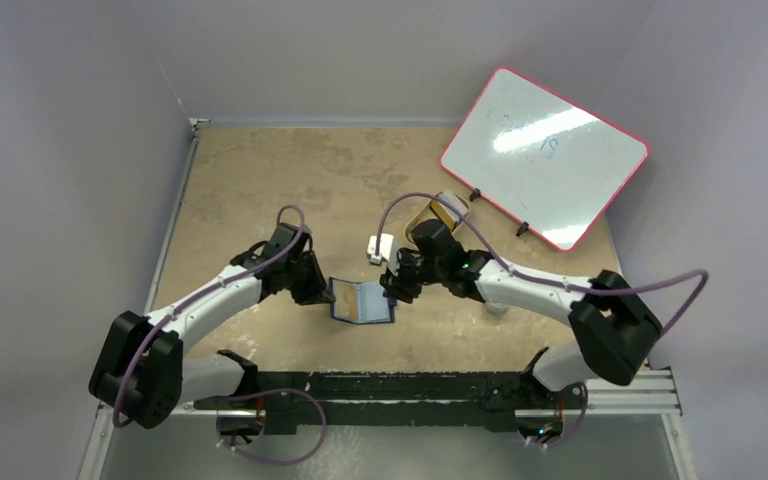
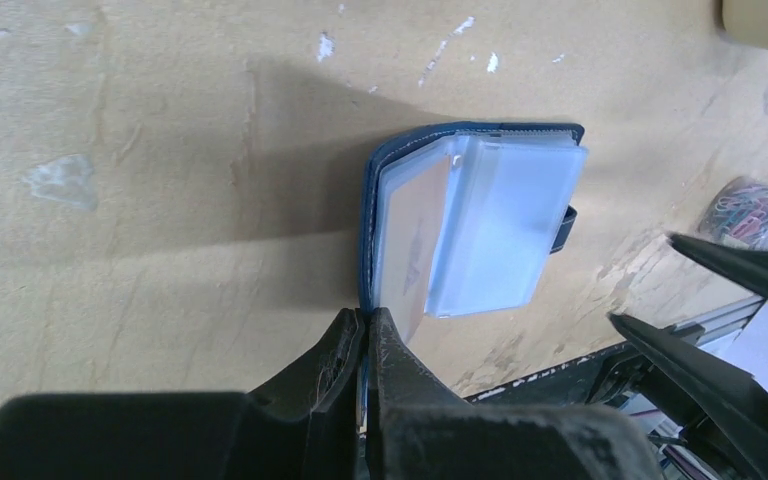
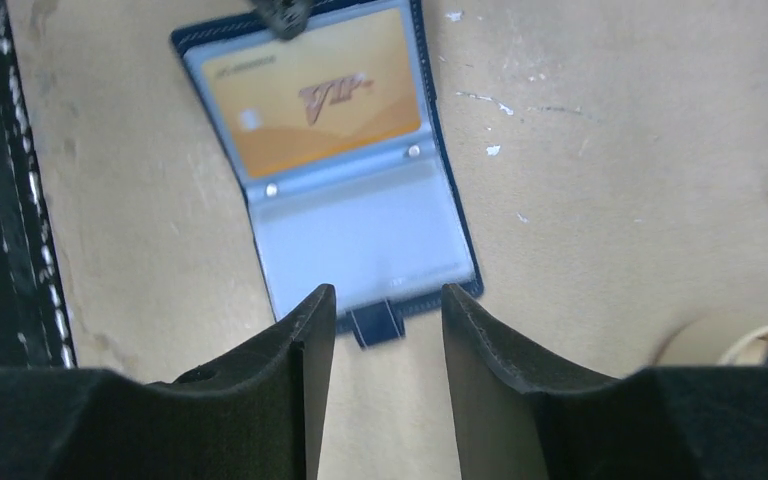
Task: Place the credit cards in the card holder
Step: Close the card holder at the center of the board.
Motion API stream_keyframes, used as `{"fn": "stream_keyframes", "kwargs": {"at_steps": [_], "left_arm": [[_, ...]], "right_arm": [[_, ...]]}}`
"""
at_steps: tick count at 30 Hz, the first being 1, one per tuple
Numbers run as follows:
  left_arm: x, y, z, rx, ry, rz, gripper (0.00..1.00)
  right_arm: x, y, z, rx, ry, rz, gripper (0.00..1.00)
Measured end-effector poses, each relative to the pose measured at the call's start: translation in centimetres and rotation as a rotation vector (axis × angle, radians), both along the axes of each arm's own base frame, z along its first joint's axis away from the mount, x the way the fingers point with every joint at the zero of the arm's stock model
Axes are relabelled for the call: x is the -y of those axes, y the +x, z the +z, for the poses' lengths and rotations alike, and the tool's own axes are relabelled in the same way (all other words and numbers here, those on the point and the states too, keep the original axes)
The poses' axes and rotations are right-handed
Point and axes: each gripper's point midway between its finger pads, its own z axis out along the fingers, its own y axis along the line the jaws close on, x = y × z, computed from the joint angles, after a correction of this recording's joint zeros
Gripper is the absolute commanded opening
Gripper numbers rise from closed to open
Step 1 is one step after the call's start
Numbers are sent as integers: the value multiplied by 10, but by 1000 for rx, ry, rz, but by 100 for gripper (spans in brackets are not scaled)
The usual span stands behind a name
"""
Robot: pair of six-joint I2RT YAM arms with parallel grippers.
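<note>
The navy card holder (image 1: 363,301) lies open on the table, its clear sleeves facing up. A gold card (image 3: 320,105) marked VIP sits inside the far sleeve; it also shows in the left wrist view (image 2: 415,240). My left gripper (image 2: 367,322) is shut on the left edge of the holder's cover (image 2: 370,210). My right gripper (image 3: 385,300) is open just off the holder's right edge, with the strap tab (image 3: 375,324) between its fingers and apart from them. The near sleeve (image 3: 360,245) looks empty. No silver or black cards are in view.
A tan tray (image 1: 440,212) sits behind the right gripper. A red-rimmed whiteboard (image 1: 545,155) leans at the back right. A jar of paper clips (image 2: 755,210) stands to the right. The dark table rail (image 1: 410,385) runs along the front.
</note>
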Motion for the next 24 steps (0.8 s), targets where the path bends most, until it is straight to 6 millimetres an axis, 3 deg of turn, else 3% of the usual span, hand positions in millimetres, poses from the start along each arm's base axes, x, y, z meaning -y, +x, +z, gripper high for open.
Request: {"fn": "stream_keyframes", "kwargs": {"at_steps": [3,7,16,24], "left_arm": [[-7,0,-1,-21,17,0,0],[-11,-1,-1,-32,30,-9,0],[-15,-1,-3,-48,49,-13,0],[-16,-1,-3,-46,51,-9,0]], "right_arm": [[11,-5,13,141,18,91,47],[17,-4,15,241,10,146,48],[24,0,-32,218,-113,196,49],[11,7,-31,235,-117,235,50]]}}
